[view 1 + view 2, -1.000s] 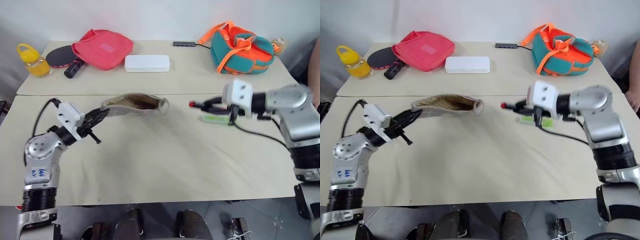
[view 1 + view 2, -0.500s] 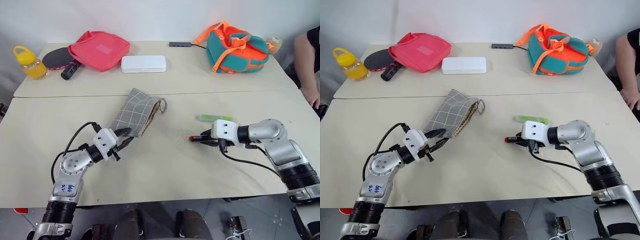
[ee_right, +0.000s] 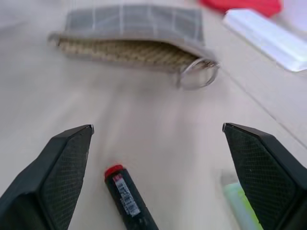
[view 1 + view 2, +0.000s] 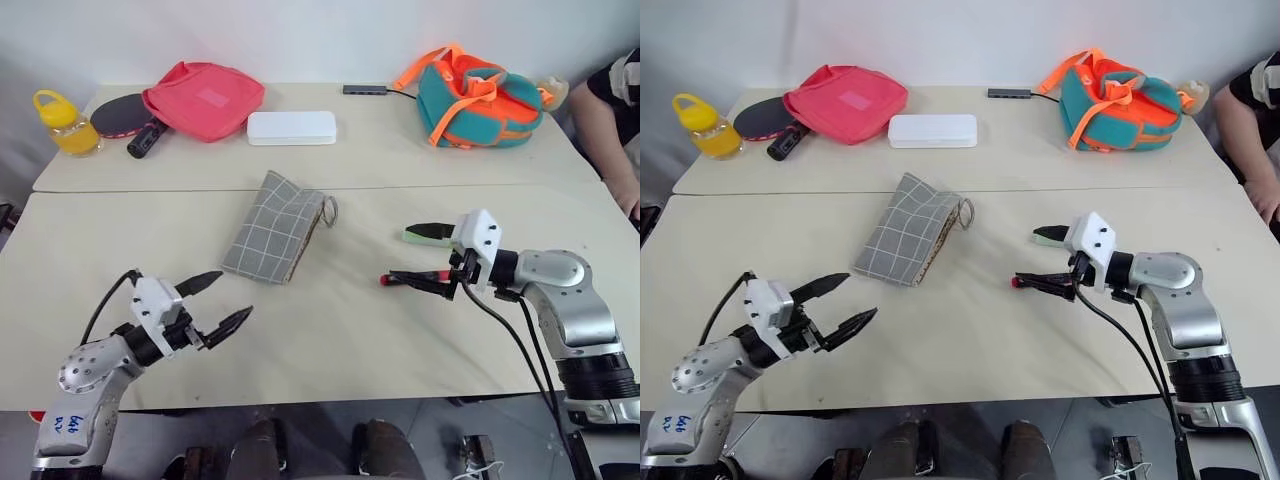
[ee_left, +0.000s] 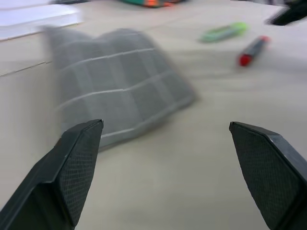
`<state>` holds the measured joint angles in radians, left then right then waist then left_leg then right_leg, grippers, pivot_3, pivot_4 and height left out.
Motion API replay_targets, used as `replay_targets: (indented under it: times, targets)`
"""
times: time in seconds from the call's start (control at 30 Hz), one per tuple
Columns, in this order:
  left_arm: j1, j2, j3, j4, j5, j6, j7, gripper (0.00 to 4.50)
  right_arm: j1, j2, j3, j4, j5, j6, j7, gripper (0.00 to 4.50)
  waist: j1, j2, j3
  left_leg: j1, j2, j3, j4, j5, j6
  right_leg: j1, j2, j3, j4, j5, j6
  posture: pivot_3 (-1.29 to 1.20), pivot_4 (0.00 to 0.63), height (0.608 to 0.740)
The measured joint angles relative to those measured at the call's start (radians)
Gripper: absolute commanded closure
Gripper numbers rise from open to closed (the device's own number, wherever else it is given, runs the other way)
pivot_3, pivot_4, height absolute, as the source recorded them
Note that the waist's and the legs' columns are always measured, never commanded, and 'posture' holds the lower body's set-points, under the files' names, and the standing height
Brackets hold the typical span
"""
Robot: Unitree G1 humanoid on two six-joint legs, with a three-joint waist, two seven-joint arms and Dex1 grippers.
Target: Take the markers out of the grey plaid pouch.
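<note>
The grey plaid pouch [image 4: 275, 228] lies flat on the table, its metal ring [image 3: 196, 74] at the far right corner and its mouth facing right. My left gripper [image 4: 232, 295] hovers open at the near left, clear of the pouch and holding nothing. Both markers lie to the right of the pouch. The pale green marker [image 4: 418, 238] rests partly behind the upper finger of my right gripper [image 4: 405, 253]. The dark marker with the red end [image 3: 128, 201] lies on the table by that gripper's lower finger. My right gripper is open.
Along the back stand a yellow bottle [image 4: 62, 122], a table-tennis paddle [image 4: 125, 115], a pink-red bag [image 4: 205, 95], a white box [image 4: 292, 127], a small hub [image 4: 368, 89] and a teal-and-orange backpack [image 4: 478, 95]. A person's arm [image 4: 612, 120] shows at the right edge.
Both grippers opened. The left let go of the pouch, which now lies flat, and drew back toward the near edge. The right released the dark marker onto the table.
</note>
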<state>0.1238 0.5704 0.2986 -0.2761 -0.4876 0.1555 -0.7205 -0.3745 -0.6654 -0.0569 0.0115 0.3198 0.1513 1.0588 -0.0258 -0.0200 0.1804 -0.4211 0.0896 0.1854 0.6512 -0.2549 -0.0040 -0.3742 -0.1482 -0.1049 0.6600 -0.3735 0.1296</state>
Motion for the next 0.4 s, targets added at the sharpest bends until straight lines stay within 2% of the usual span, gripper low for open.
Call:
replay_targets:
  times: [0.1, 0.23, 0.4]
  targets:
    - [0.052, 0.0, 0.055, -0.001, 0.002, 0.017, 0.029, 0.02, 0.107, 0.001, -0.054, 0.006, 0.008, -0.045, -0.023, 0.0, 0.0, 0.0, 0.0, 0.0, -0.001, 0.0, -0.001, -0.001, 0.0, 0.0, -0.001, 0.0, -0.002, 0.0, 0.0, 0.0, 0.15, 0.74]
    - [0.095, -0.002, 0.081, 0.0, 0.004, 0.001, 0.026, 0.02, 0.175, -0.006, -0.147, 0.063, -0.005, -0.158, -0.07, 0.0, -0.002, 0.0, 0.0, 0.0, 0.0, 0.001, -0.001, 0.0, -0.001, -0.001, 0.0, 0.0, -0.001, 0.0, 0.0, 0.0, 0.15, 0.74]
    - [0.111, -0.017, 0.097, 0.018, 0.004, -0.006, 0.036, 0.02, 0.251, -0.019, -0.177, 0.112, -0.022, -0.238, -0.073, 0.0, -0.007, 0.0, 0.0, 0.001, 0.0, 0.002, -0.001, 0.0, -0.001, 0.0, 0.001, 0.001, 0.0, 0.0, 0.0, 0.0, 0.15, 0.74]
